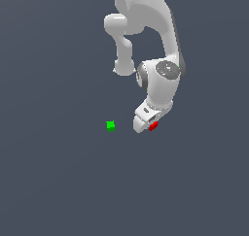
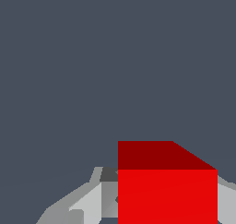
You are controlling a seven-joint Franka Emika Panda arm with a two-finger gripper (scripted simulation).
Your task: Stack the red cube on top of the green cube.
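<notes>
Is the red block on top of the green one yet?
Not yet. The red cube sits at the claw, apart from the green cube.

Flat, even simulator light fills both views, with no cast shadows or glare on the dull slate ground. In the wrist view the red cube has a bright facing side and a darker upper face toward 12 o'clock. Edges are jagged and coarse, without blur or distortion.
</notes>
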